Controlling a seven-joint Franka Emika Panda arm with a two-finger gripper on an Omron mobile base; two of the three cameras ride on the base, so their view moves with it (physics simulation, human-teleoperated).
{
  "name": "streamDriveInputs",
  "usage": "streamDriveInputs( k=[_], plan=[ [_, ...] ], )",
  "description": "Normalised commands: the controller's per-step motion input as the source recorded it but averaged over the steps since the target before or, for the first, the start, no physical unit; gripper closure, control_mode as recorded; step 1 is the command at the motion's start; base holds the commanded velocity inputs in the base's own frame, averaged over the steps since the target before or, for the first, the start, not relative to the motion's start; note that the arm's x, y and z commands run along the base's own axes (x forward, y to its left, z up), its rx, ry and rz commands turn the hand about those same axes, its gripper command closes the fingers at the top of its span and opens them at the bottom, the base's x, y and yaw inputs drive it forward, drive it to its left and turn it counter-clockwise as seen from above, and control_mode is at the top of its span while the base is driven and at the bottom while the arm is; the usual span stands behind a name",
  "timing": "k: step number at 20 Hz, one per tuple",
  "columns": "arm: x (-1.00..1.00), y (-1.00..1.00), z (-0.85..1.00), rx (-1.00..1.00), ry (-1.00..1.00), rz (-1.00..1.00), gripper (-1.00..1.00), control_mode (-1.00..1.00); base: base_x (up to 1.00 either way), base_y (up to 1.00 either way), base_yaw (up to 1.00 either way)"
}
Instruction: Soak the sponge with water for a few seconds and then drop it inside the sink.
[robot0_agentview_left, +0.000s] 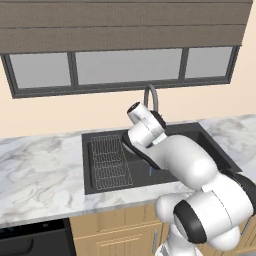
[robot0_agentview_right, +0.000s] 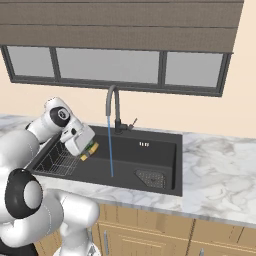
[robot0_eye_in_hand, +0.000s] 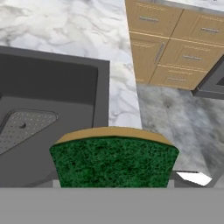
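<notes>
Green-topped, yellow-based, the small rectangular sponge (robot0_eye_in_hand: 113, 159) is seen closest in the hand view, clamped in the claw (robot0_agentview_right: 89, 149), whose jaws are closed on its sides. From the right base view the sponge (robot0_agentview_right: 90, 149) is held above the left part of the large matte black sink basin (robot0_agentview_right: 155, 150), over the edge of the wire grid rack (robot0_agentview_right: 57, 161) and clear of the basin floor. Just beside it, but apart, the thin light-blue water stream (robot0_agentview_right: 109, 150) falls straight from the dark curved faucet (robot0_agentview_right: 112, 102). Soaking appears not yet begun. The sponge should be carried sideways into the stream, green face kept under the flow, the grip held firm, and release made only over the basin. Beyond lie the triangular drain (robot0_agentview_right: 150, 177) and the marbled grey-white counter (robot0_agentview_right: 220, 170).
</notes>
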Motion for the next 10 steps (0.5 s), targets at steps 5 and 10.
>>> streamDriveInputs(
  k=[5,10],
  plan=[
    [0.05,0.0,-0.22,0.0,0.0,0.0,1.0,-1.0,0.0,0.0,0.0],
    [0.07,0.01,-0.18,0.0,0.0,0.0,1.0,-1.0,0.0,0.0,0.0]
  ],
)
